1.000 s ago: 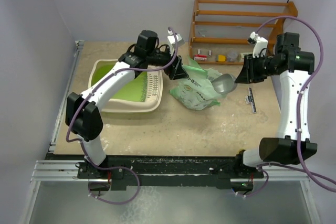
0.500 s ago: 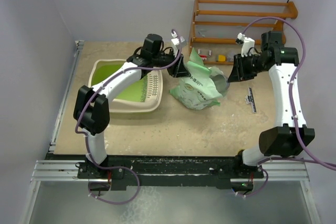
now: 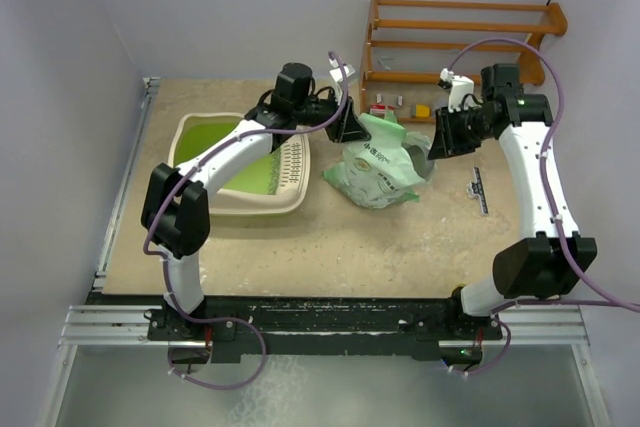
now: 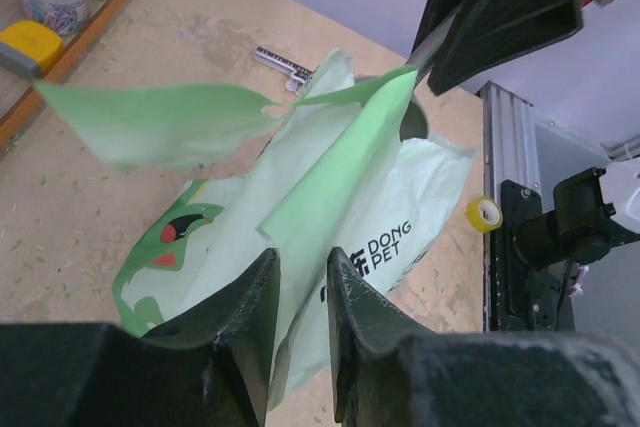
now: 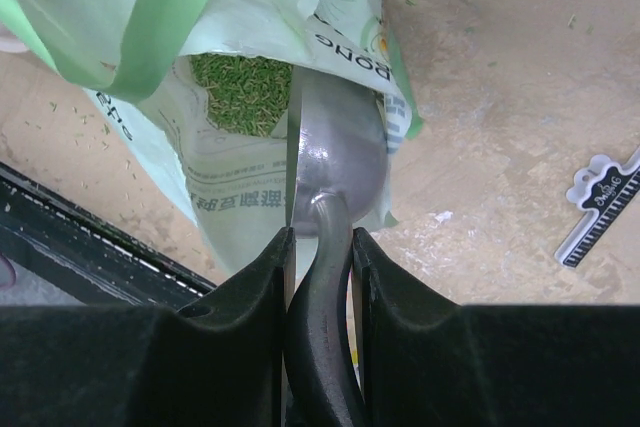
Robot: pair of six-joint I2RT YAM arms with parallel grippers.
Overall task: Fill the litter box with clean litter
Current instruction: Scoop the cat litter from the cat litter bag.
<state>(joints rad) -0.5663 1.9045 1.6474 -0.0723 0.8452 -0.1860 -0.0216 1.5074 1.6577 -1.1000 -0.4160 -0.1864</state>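
Fingers of the left gripper [image 4: 300, 265] pinch a fold of the Dong Pet litter bag [image 4: 410, 197], propping its mouth open. Fingers of the right gripper [image 5: 320, 239] clamp the grey scoop [image 5: 335, 157] by its handle, with the bowl at the mouth, above the litter [image 5: 245, 95]. The litter box [image 3: 250, 209] sits at the bag's 9 o'clock. Judgement: scooping stage, filling outstanding.

The left arm [image 3: 225, 152] and the right arm [image 3: 540, 187] have white links and black, rounded joints, and a thin purple cable [image 3: 497, 42] loops along each. The left gripper [image 4: 298, 262] and the right gripper [image 5: 320, 237] have dark, matte, wedge-shaped fingers [image 4: 240, 347].
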